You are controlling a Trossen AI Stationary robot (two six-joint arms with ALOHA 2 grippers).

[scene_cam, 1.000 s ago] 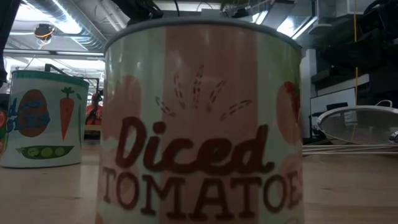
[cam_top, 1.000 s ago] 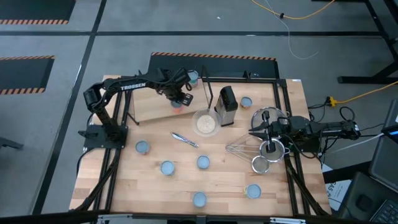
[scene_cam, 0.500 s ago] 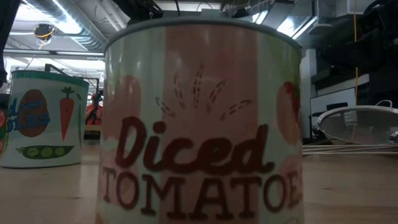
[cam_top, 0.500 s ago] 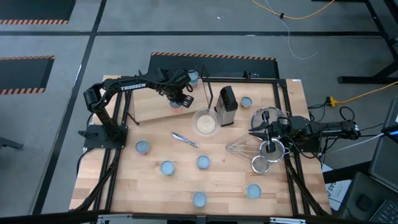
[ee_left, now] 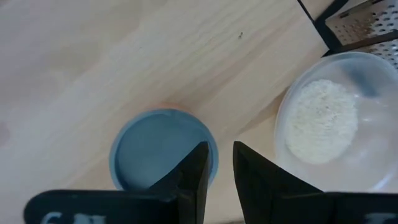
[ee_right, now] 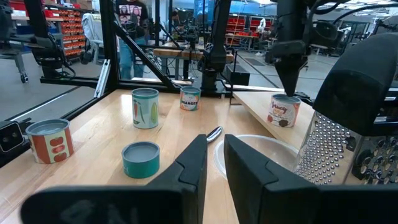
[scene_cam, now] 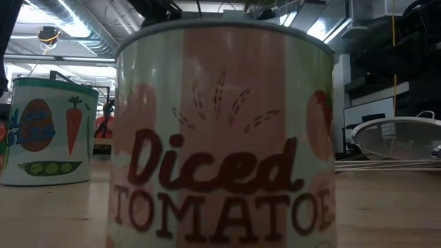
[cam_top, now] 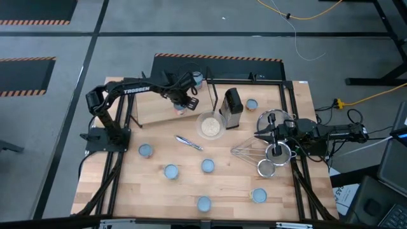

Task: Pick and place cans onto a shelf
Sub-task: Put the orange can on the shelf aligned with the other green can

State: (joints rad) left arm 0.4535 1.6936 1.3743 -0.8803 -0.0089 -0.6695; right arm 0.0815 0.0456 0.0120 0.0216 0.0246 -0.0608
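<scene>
The left gripper hung over the pale light-wood shelf board, its fingers narrowly parted with nothing between them, just above a short tin can with a blue-grey round top standing on that board beside the whitish bowl. Since a second ago the left gripper had stayed just above the can; the can stayed put. The right gripper waited well away from the shelf, beside the round metal strainers, its fingers narrowly apart and empty. The translucent whitish round bowl just beside the shelf held a mound of white grains.
</scene>
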